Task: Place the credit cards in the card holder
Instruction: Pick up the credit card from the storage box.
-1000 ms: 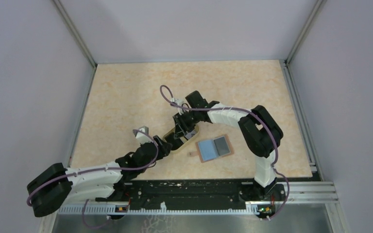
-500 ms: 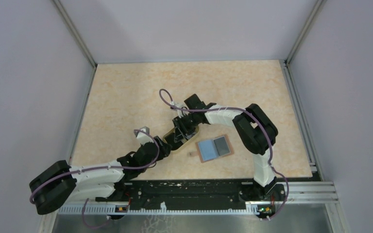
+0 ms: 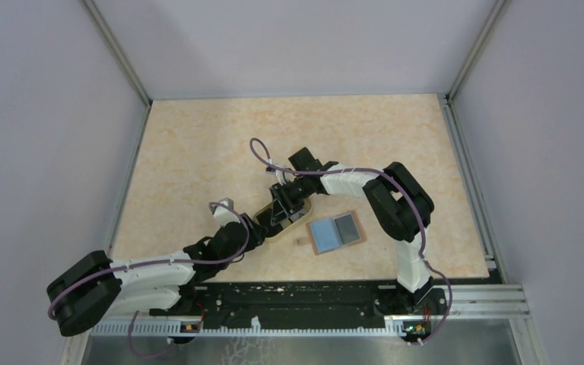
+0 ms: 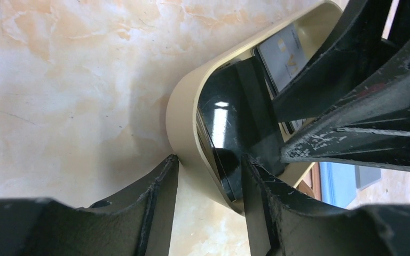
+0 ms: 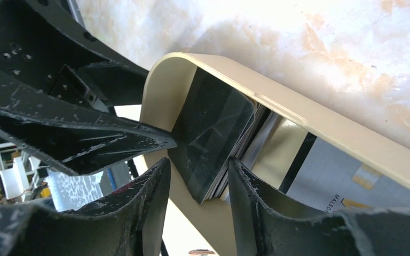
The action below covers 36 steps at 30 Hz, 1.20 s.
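The credit cards lie in an oval tan-rimmed dish [image 3: 289,215]. A stack of black cards [image 5: 213,133] leans tilted against the dish wall [image 5: 299,114]; a white card with a yellowish mark [image 5: 347,186] lies flat. My right gripper [image 5: 198,181] is open, both fingers inside the wall at the black cards. My left gripper [image 4: 208,178] is part open astride the dish rim [image 4: 184,122], with the black cards [image 4: 229,117] just inside. The card holder [image 3: 334,232] lies open to the right, light blue inside, with a grey card on its right half.
Both grippers crowd the same end of the dish; the right fingers [image 4: 352,106] fill the left wrist view. The table's front edge and rail [image 3: 296,293] lie just below the holder. Grey walls enclose the table on three sides.
The right gripper has shifted slightly left and down over the dish. The left arm has edged a little. The card holder has not moved.
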Each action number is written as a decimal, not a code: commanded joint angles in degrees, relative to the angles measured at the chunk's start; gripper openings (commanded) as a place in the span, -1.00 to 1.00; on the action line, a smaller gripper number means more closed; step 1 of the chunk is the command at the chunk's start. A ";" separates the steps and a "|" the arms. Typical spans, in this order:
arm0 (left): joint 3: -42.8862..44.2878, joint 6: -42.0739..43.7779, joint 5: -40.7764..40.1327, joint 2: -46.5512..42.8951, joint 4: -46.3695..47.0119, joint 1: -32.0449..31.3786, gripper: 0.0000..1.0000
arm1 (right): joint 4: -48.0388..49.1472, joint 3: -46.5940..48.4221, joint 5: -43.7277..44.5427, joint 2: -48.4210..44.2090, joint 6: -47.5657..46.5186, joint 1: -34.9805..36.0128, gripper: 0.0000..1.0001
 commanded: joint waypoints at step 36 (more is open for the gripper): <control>0.30 -0.74 0.61 -0.40 2.23 0.36 0.00 | 0.34 2.51 -1.54 -0.81 -0.10 2.50 -0.16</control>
